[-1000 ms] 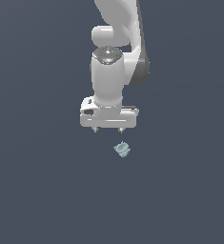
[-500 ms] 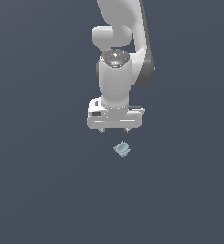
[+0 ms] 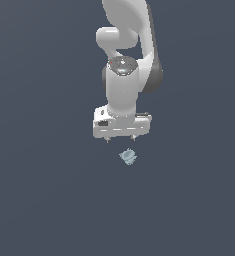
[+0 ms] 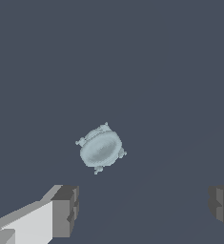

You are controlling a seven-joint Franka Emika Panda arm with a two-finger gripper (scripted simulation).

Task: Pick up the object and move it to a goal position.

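Right now the hand (image 4: pixel 142 214) is hanging over the tabletop (image 4: pixel 180 71) with its fingers (image 4: pixel 66 209) spread wide and nothing between them, and the object (image 4: pixel 101 148) is lying on the bare surface just beyond them, not in the gap. Seen from the wrist, the piece is showing its broad rounded end with small ridged nubs sticking out round the edge, and it is sitting nearer one finger than the other. That offset is the first risk: if the hand is lowered as it is standing, one finger may be nudging the piece aside before the other reaches it, or the fingers may be closing on empty space short of it. The second risk is the shape; a small, tapering, ridged thing is likely to be squirting out or tipping when the pads are pressing on its slope, and a finger tip coming down on top of it could be pinning it instead. Farther off, the exterior view is giving what the wrist cannot: the hand (image 3: pixel 120 138) is sitting above and apart from the object (image 3: pixel 128 157), with a clear gap of height between them, and the arm (image 3: pixel 123 80) is rising straight up behind. Both views are revealing the sideways offset and the ridged outline.
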